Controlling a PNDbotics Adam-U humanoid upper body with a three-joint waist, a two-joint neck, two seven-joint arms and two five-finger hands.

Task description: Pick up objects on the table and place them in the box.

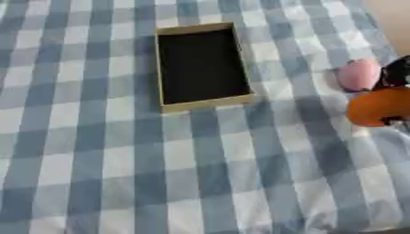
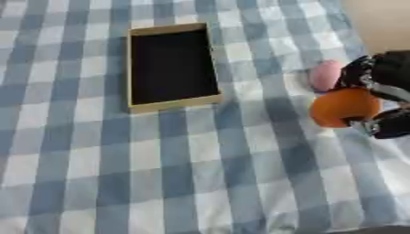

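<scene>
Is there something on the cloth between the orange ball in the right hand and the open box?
Nothing visible. Only bare checked cloth lies between the orange ball in the right hand and the box. The pink object sits beside the ball.

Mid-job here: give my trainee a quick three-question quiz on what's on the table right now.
1. True or false: the box already holds an object.
2. Which hand is at the orange ball: A left, B right?
3. Which object lies just beyond the orange ball, beside the right hand?

Key:
1. False; its dark inside shows nothing.
2. B; its fingers curl round the ball.
3. A pink rounded object.
</scene>
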